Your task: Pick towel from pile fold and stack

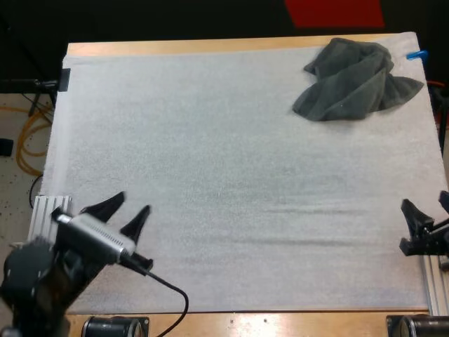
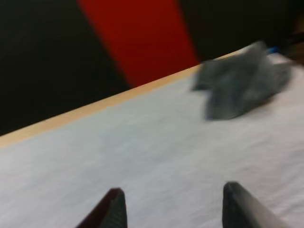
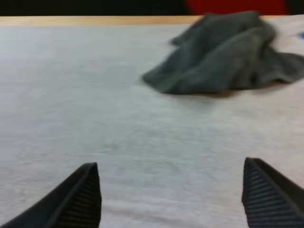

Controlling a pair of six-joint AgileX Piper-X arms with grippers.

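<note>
One dark grey-green towel [image 1: 354, 81], crumpled into a lumpy heap with deep folds and creases. It sits on the white mat [image 1: 210, 175] in the far right corner, close to the far edge of the table [image 1: 175, 48]. The heap is wider than deep. Its long axis runs roughly left-right along the far edge, slightly tilted, with the left end nearer the arms and a flap tailing off toward the mat's right edge. Left gripper [image 1: 133, 203] is over the near left of the mat, fingers apart, holding nothing, well apart from the towel. Right gripper [image 1: 426, 210] is at the near right edge, fingers spread wide, holding nothing. From the right wrist the towel looks humped, highest in the middle, with bare mat between it and the fingers.
</note>
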